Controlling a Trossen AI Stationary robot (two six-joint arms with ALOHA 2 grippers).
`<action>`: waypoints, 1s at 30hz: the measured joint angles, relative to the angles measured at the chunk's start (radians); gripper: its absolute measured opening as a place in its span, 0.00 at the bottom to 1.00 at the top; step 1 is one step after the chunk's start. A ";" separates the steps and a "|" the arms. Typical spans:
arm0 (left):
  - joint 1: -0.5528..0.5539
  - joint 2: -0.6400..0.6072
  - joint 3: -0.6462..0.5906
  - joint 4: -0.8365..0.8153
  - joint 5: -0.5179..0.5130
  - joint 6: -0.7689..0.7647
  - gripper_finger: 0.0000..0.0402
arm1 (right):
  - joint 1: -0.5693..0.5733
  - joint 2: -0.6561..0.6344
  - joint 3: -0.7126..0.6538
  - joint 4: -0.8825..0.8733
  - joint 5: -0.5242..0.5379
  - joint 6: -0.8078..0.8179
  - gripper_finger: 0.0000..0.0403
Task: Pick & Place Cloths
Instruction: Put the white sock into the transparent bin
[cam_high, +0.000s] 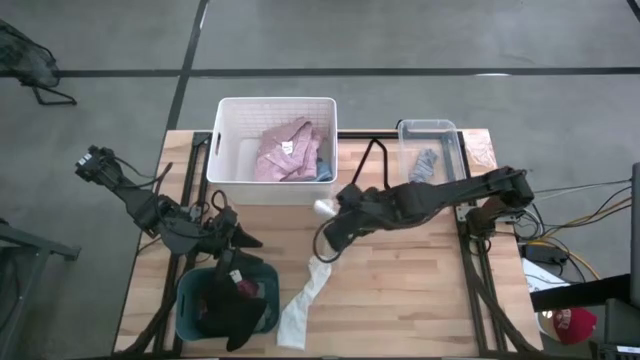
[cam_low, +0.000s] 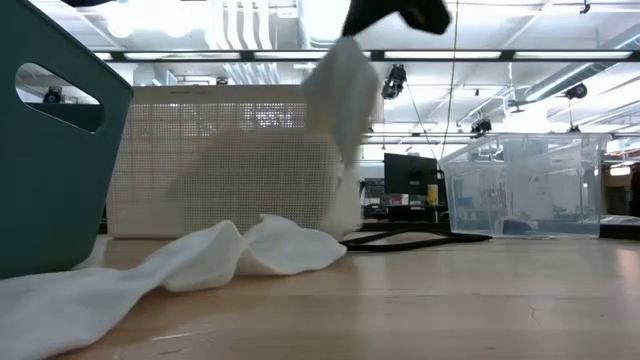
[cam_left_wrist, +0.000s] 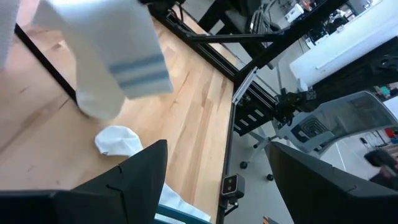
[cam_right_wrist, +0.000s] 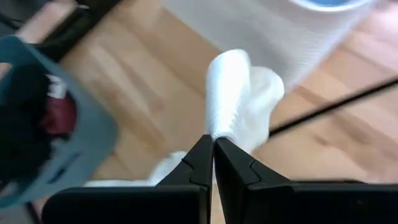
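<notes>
**Lifting a white sock off the wooden surface**

Reading for labels first, we find no legible writing; a small pale tag on the pink checked shirt (cam_high: 285, 150) cannot be read. That shirt lies in the white perforated bin (cam_high: 232, 110) at the far edge of the surface, with a bit of blue cloth (cam_high: 324, 172) at the bin's right wall. To the right of it, toward the far right corner, the clear plastic bin (cam_high: 445, 128) holds a small grey piece (cam_high: 425, 165). At the near left corner the teal bin (cam_high: 190, 300) carries a black piece (cam_high: 228, 315) and a maroon piece (cam_high: 245, 291).

The right gripper (cam_right_wrist: 213, 144) hovers over the middle of the surface with its fingers pressed together on a white sock (cam_right_wrist: 231, 93); we see the sock pinched right at the fingertips and hanging down from them, lifted clear of the wood. In the left wrist view that hanging sock shows blue stripes. A cream strip (cam_high: 303, 305) lies flat on the surface between the teal bin and the middle, reaching the near edge. A black wire hanger (cam_high: 372, 160) lies between the two far bins.

The left gripper (cam_high: 238, 240) waits just above the teal bin, fingers (cam_left_wrist: 140, 174) spread wide apart and holding nothing.
</notes>
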 joint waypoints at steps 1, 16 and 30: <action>0.000 0.000 0.000 0.000 -0.005 0.000 0.71 | 0.000 -0.010 0.000 -0.034 0.015 0.004 0.02; 0.000 0.000 0.000 0.002 -0.009 -0.004 0.71 | -0.015 -0.272 0.000 -0.415 0.521 0.212 0.02; 0.000 0.000 0.000 0.000 -0.009 -0.023 0.71 | -0.212 -0.463 -0.005 -0.661 0.667 0.203 0.02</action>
